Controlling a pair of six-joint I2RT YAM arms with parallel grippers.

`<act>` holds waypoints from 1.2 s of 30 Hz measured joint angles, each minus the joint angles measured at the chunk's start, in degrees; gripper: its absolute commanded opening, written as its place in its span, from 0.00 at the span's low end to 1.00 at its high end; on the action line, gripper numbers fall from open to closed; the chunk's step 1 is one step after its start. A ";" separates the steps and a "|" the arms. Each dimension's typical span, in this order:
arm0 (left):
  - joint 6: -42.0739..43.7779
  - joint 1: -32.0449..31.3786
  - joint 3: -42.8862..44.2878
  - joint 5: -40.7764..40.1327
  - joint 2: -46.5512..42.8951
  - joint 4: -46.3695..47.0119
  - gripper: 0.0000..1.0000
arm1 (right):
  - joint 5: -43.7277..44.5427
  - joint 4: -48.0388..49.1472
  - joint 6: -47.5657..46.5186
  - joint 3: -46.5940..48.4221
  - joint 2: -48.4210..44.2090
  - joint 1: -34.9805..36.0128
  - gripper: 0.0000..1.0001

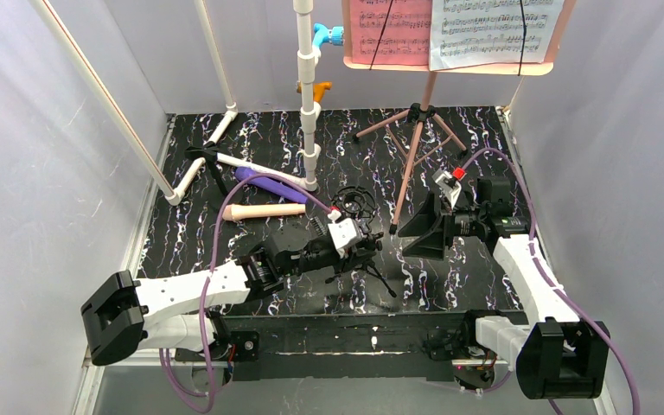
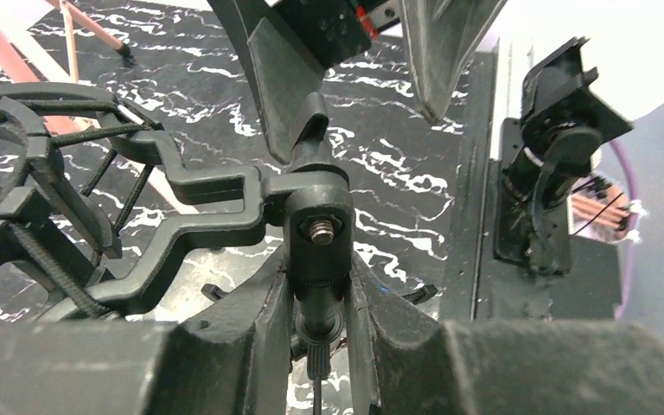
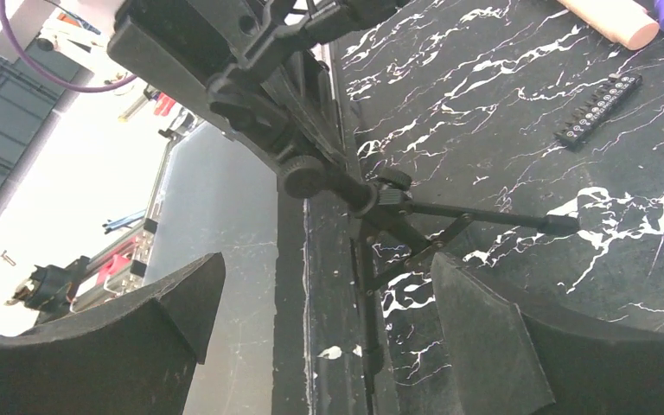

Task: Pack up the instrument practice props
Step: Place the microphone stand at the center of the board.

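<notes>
The pink music stand [image 1: 415, 130] stands at the back right, with a pink page [image 1: 389, 30] and a white page [image 1: 493, 30] on its desk. A purple tube [image 1: 259, 180] and a beige-pink tube [image 1: 264, 210] lie at the left; their ends show in the right wrist view [image 3: 609, 17]. My left gripper [image 1: 365, 244] is shut on the stem of a small black tripod with a ring mount [image 2: 316, 225], fingers [image 2: 251, 337] on both sides. My right gripper [image 1: 424, 229] is open and empty, facing the left gripper; the black tripod's legs [image 3: 475, 216] are beyond its fingertips [image 3: 501, 337].
A white pipe frame [image 1: 309, 95] with blue and orange fittings stands at the back left and centre. A small black comb-like clip [image 3: 596, 108] lies on the marbled mat. The table's near black edge [image 3: 320, 285] runs under the right gripper.
</notes>
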 measured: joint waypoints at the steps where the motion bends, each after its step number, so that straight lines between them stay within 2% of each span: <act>1: 0.94 -0.20 0.00 -0.55 0.02 -0.55 0.00 | -0.17 0.81 1.11 0.00 -0.02 -0.02 0.98; 10: 6.01 -0.63 -0.48 -6.71 -1.25 -4.15 0.00 | 1.75 9.22 9.53 -2.14 1.11 0.00 0.98; 20: 9.75 1.38 -4.57 -25.51 -19.45 -15.39 0.00 | 3.72 15.87 13.14 -3.76 4.35 -1.95 0.98; 25: 9.81 5.77 -4.57 -38.38 -28.24 -23.26 0.00 | 4.09 16.24 11.98 -3.76 5.95 -3.54 0.98; 29: 8.46 9.86 -4.57 -48.76 -31.63 -29.70 0.00 | 4.07 16.46 10.10 -3.80 7.72 -5.53 0.98; 33: 5.70 15.10 -6.14 -55.98 -33.09 -33.05 0.00 | 4.04 14.58 6.62 -3.74 10.12 -6.64 0.98; 36: 3.06 21.33 -8.96 -58.99 -34.29 -34.05 0.00 | 4.07 10.88 2.38 -3.50 12.11 -7.15 0.98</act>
